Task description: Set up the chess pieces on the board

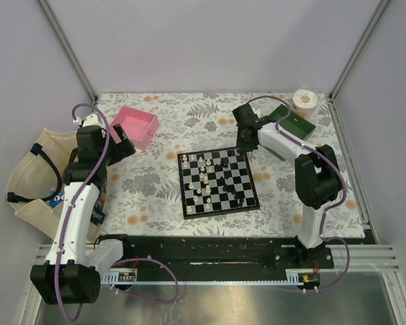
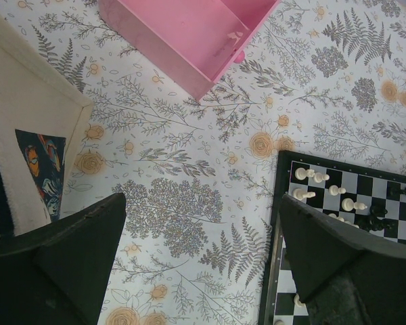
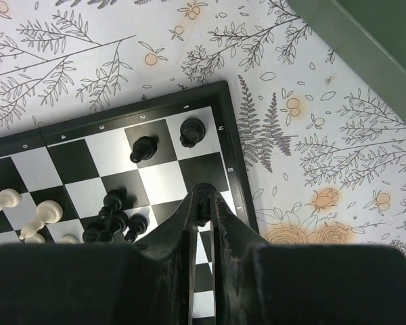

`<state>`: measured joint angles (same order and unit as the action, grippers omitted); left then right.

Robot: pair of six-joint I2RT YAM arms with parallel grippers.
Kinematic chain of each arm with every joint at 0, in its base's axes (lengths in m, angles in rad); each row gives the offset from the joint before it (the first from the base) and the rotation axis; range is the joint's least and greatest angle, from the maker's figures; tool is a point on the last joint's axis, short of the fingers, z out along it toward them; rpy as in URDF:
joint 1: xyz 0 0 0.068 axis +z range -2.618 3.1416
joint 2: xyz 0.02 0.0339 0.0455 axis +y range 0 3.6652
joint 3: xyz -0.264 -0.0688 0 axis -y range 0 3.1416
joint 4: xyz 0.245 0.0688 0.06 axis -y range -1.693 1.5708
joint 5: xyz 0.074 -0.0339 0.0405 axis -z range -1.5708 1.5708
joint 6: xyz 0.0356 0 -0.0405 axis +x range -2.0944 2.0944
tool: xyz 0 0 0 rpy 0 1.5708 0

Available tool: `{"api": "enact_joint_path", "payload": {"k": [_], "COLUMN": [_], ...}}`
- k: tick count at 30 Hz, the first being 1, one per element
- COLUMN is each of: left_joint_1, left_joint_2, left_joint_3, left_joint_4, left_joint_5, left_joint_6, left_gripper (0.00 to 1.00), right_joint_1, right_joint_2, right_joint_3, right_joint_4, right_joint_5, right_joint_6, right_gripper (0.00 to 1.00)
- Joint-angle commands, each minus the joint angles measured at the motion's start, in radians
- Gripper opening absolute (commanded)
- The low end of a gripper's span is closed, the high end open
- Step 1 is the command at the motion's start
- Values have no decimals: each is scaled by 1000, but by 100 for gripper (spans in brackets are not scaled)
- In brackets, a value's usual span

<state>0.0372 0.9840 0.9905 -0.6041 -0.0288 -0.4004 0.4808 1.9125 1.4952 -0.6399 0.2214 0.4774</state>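
A table (image 1: 189, 112) under a flowered cloth fills the middle of the overhead view. A cream cloth bag (image 1: 30, 179) lies off its left edge. The board (image 1: 223, 205) sits at the centre of the table, turned slightly. A pink tray (image 1: 137, 125) stands at the upper left. A green tray (image 1: 294, 124) stands at the upper right, with a roll of white paper just behind it in the corner.

The left gripper (image 1: 125, 150) hangs at the left of the frame, just below the pink tray and to the right of the bag. Its jaws are spread wide over bare cloth with nothing between them. The right gripper (image 3: 203, 198) is at the board's upper right corner. Its fingers stand almost together, pinched on what looks like a small black piece (image 3: 202, 215) by the board's edge.

White pieces (image 1: 203, 179) are scattered down the left half of the board. A bunch of black pieces (image 3: 111, 220) sits in the lower left of the right wrist view. Two upright black pieces (image 3: 143, 147) stand apart on squares in the top row.
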Motion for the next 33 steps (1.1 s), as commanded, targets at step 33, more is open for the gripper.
{"api": "enact_joint_path", "payload": {"k": [33], "left_joint_1": [16], "left_joint_2": [1], "left_joint_3": [5], "left_joint_4": [33], "left_joint_5": [24], "left_joint_6": [-9], "left_gripper": [99], "right_joint_1": [-8], "right_joint_2": [95], "right_joint_3": [42], "right_joint_4": [42], "right_joint_5": [-25], "right_joint_6": [-16], "right_gripper": [12]}}
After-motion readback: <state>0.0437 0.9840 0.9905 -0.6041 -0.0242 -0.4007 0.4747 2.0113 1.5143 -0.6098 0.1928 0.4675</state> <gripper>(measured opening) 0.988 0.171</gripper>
